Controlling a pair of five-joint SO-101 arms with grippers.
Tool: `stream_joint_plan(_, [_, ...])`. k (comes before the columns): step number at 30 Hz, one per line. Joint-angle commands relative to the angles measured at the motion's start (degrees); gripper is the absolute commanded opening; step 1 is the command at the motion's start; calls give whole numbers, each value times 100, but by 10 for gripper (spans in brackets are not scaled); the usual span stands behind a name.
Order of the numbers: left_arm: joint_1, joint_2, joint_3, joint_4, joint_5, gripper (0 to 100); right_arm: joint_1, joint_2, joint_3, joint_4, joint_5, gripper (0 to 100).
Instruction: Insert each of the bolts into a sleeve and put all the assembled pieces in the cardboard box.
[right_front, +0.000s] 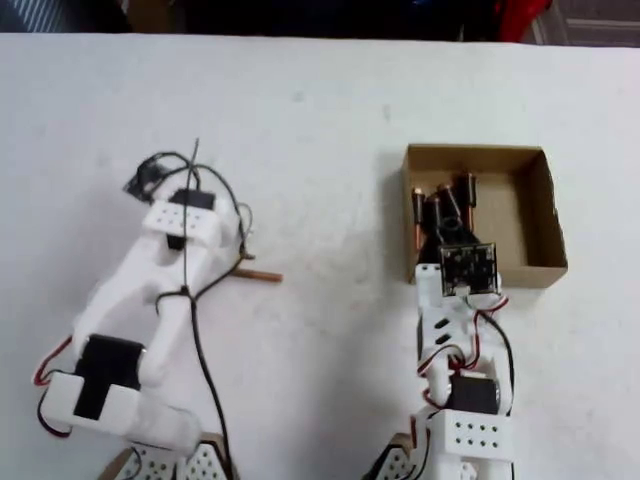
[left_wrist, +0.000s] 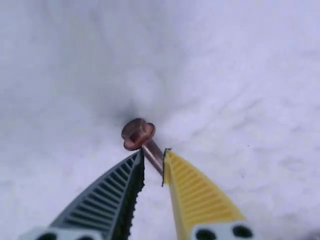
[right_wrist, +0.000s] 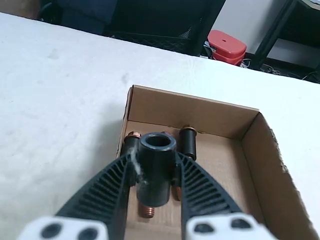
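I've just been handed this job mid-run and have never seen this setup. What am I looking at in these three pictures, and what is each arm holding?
These are two robot arms, side by side at a white table. One picture looks down from a fixed camera above. The other two come from a camera on each arm's wrist, looking along its tool. The left tool is slightly open over a copper bolt, not gripping it, down near the table. The right tool is shut on a black sleeve, held upright over the cardboard box. Several assembled pieces already lie in the box.
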Motion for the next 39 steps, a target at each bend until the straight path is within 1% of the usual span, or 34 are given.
stream_joint_plan(1, [-4,-31,-26,88,53,98,-40,-101,44,-171,-9,17])
stream_joint_plan(7, [92,-22,-26,141,53,111,-40,-101,44,-171,-9,17])
stream_joint_plan(9, [180,-22,-18,158,44,166,-40,-101,44,-171,-9,17])
stream_joint_plan(13, [338,-22,70,158,53,311,-40,-101,44,-171,-9,17])
stream_joint_plan(16, [444,-22,202,132,70,354,-40,-101,44,-171,-9,17])
stream_joint_plan(23, [356,-22,211,88,79,354,-40,-101,44,-171,-9,17])
stream_joint_plan(30, [101,-22,624,-774,88,354,-40,-101,44,-171,-9,17])
stream_joint_plan(36, [84,-22,633,-844,97,353,-40,-101,44,-171,-9,17])
stream_joint_plan(37, [84,-22,633,-844,123,344,-40,-101,44,-171,-9,17])
stream_joint_plan(39, [75,-22,668,-967,360,290,-40,-101,44,-171,-9,17])
